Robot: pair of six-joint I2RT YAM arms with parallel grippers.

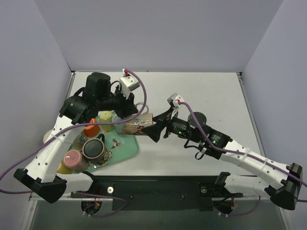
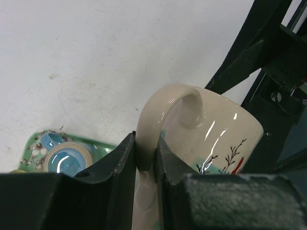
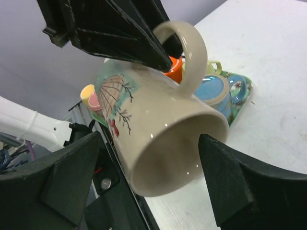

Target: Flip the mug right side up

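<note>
Gripping the mug (image 1: 136,127) by its handle with the left gripper (image 2: 145,153), fingers pinched tight on the loop. Held on its side at the right edge of the tray (image 1: 125,146), mouth turned towards the right gripper (image 1: 152,130). Spread wide there, one finger on either side of the rim, grasping nothing. Crowded on the tray just in front and left: an orange cup (image 1: 91,128), a blue cup (image 3: 216,91), a dark cup (image 1: 94,149), a pink cup (image 1: 73,159). Beyond, bare white table (image 1: 201,96).
</note>
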